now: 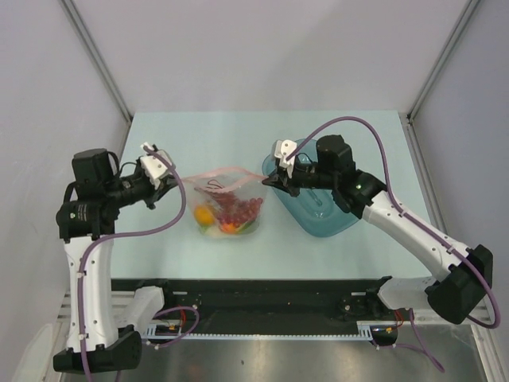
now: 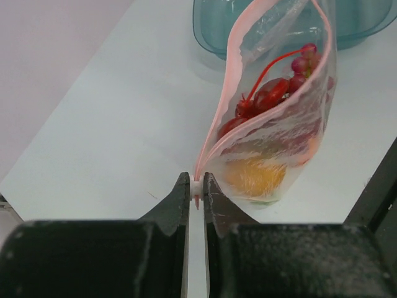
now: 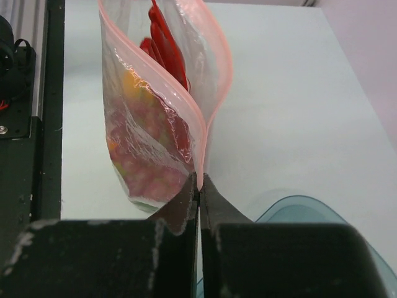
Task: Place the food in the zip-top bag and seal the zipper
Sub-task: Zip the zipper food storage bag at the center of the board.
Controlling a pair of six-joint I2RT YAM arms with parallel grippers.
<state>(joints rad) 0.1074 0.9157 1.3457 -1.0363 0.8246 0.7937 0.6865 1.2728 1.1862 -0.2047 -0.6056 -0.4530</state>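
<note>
The zip-top bag (image 1: 228,199) hangs stretched between our two claws. It is clear, crinkled plastic. Its mouth faces up and its belly sags towards the worktop (image 1: 238,135). We cannot tell whether the bottom rests there.

The food (image 1: 229,215) sits low in the bag. A red lobster (image 2: 270,93) lies uppermost, with a thin feeler curving up. A dark red clump (image 2: 304,59) of small round beads lies beside it, on the side away from the left claw. An orange round fruit (image 2: 254,177) lies at the bottom, nearest that claw. A little green shows under the fruit, too blurred to name.

The zipper (image 2: 218,118) is a pink-red strip along the mouth. Its two lips bow apart in the middle, so the mouth stands open, and they meet only at the two ends.

The left claw (image 2: 196,183) is pinched narrow on the small white end piece of the zipper, directly between its fingertips. The right claw (image 3: 198,180) is closed tight on the opposite corner of the bag, where the two lips join.

A translucent blue bowl (image 1: 326,215) sits on the worktop under and just behind the right claw, beside the bag.
</note>
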